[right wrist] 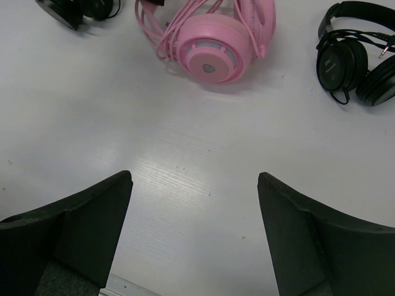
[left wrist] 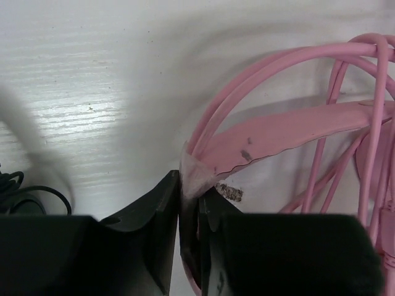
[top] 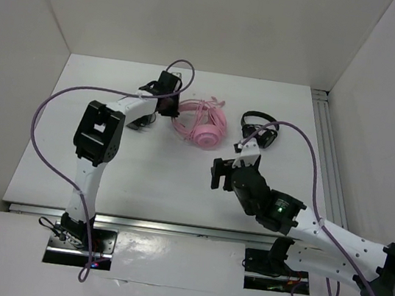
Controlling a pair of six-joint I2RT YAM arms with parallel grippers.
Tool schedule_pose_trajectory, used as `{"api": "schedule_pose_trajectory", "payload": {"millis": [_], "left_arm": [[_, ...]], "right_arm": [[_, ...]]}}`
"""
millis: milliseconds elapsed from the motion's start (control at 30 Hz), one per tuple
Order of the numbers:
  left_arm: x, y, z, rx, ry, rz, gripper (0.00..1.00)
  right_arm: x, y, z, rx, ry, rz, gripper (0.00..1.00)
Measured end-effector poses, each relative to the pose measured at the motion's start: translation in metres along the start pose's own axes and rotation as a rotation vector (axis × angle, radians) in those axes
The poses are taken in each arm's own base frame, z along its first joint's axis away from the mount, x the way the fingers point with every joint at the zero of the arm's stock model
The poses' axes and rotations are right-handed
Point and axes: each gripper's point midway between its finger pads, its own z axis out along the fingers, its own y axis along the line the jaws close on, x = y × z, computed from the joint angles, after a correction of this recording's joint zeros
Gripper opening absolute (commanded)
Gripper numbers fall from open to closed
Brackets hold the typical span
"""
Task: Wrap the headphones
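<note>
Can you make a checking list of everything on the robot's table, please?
Surface: white table, faint wood grain.
Job's things: pink headphones lying flat, their pink cable looped across the headband.
Clutter: black headphones right of them; second black pair beside the left arm.
Grippers: left gripper jaws narrow around the pink headband, grip unclear; right gripper open above the table.
Cables: purple robot leads trailing off both arms.
Surroundings: white walls; metal rail on the right.

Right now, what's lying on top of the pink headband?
Loops of the pink cable cross over the headband. The left fingers are at the band's near end. Part of the band there is hidden by the fingers.
</note>
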Motion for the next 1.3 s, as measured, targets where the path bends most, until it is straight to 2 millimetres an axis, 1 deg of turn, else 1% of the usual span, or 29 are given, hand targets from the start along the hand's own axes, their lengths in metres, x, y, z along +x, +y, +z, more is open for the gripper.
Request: {"api": "schedule_pose_trajectory", "payload": {"millis": [33,67,100,133,167,233,267,300,400,500,567,633,667,700,733,800,867,900,933,967,1000,1033,1067,1133,1167,1200,1233,1300], "left_arm": [[-0.002,0.000,-0.001,0.000,-0.001,0.000,0.34],[-0.004,0.000,-0.002,0.001,-0.004,0.005,0.40],[-0.006,-0.001,-0.003,0.003,-0.006,0.012,0.60],[-0.008,-0.002,-0.004,0.005,-0.009,0.021,0.69],[-0.010,-0.003,-0.006,0.009,-0.013,0.024,0.71],[-0.012,-0.003,-0.010,0.009,-0.015,0.023,0.80],[-0.014,-0.003,-0.012,0.011,-0.020,0.023,0.92],[-0.015,-0.004,-0.014,0.012,-0.023,0.028,1.00],[-0.019,-0.008,-0.023,0.028,-0.034,0.019,1.00],[-0.019,-0.010,-0.037,0.046,-0.041,0.016,1.00],[-0.023,-0.013,-0.059,0.064,-0.065,0.014,1.00],[-0.033,-0.018,-0.086,0.089,-0.110,0.008,1.00],[-0.042,-0.022,-0.103,0.105,-0.146,0.002,1.00],[-0.054,-0.027,-0.128,0.128,-0.201,-0.007,1.00],[-0.061,-0.029,-0.150,0.143,-0.241,-0.011,1.00],[-0.075,-0.034,-0.207,0.172,-0.349,-0.011,1.00],[-0.081,-0.035,-0.276,0.191,-0.478,-0.010,1.00],[-0.079,-0.035,-0.318,0.208,-0.552,-0.008,1.00],[-0.076,-0.036,-0.349,0.230,-0.610,-0.007,1.00],[-0.070,-0.036,-0.389,0.259,-0.684,-0.006,1.00],[-0.058,-0.033,-0.427,0.292,-0.744,-0.005,1.00],[-0.047,-0.029,-0.457,0.318,-0.791,-0.006,1.00],[-0.034,-0.018,-0.493,0.338,-0.856,-0.018,1.00],[-0.009,0.003,-0.539,0.354,-0.956,-0.047,1.00],[0.005,0.014,-0.556,0.360,-0.994,-0.058,1.00],[0.018,0.022,-0.566,0.367,-1.022,-0.065,1.00],[0.034,0.031,-0.569,0.366,-1.033,-0.071,1.00],[0.062,0.045,-0.566,0.356,-1.016,-0.081,1.00]], "right_arm": [[0.002,0.001,0.001,-0.002,0.005,-0.003,0.90],[0.003,0.002,0.001,-0.006,0.011,-0.006,0.90],[0.005,0.003,0.002,-0.009,0.017,-0.009,0.90],[0.006,0.004,0.003,-0.012,0.022,-0.012,0.90],[0.007,0.005,0.003,-0.016,0.027,-0.014,0.90],[0.009,0.007,0.004,-0.025,0.034,-0.016,0.93],[0.010,0.008,0.004,-0.030,0.037,-0.016,0.97],[0.010,0.009,0.004,-0.034,0.038,-0.013,1.00],[0.010,0.011,0.003,-0.046,0.042,-0.010,1.00],[0.003,0.014,0.002,-0.056,0.034,0.001,1.00],[-0.007,0.017,-0.001,-0.062,0.020,0.009,1.00],[-0.022,0.019,-0.005,-0.065,0.001,0.019,1.00],[-0.033,0.020,-0.008,-0.066,-0.009,0.023,1.00],[-0.049,0.022,-0.013,-0.068,-0.028,0.034,1.00],[-0.062,0.023,-0.017,-0.070,-0.043,0.044,1.00],[-0.091,0.025,-0.029,-0.072,-0.074,0.068,1.00],[-0.119,0.023,-0.043,-0.069,-0.096,0.094,1.00],[-0.127,0.021,-0.050,-0.065,-0.096,0.107,1.00],[-0.139,0.020,-0.059,-0.074,-0.114,0.127,1.00],[-0.145,0.016,-0.068,-0.076,-0.109,0.136,1.00],[-0.151,0.012,-0.078,-0.083,-0.108,0.150,1.00],[-0.156,0.009,-0.088,-0.100,-0.109,0.162,1.00],[-0.160,0.006,-0.099,-0.121,-0.115,0.178,1.00],[-0.167,-0.004,-0.125,-0.180,-0.139,0.218,1.00],[-0.169,-0.011,-0.140,-0.214,-0.155,0.236,1.00],[-0.171,-0.017,-0.154,-0.244,-0.172,0.256,1.00],[-0.175,-0.025,-0.169,-0.273,-0.197,0.280,1.00],[-0.184,-0.043,-0.200,-0.320,-0.250,0.333,1.00]]}}
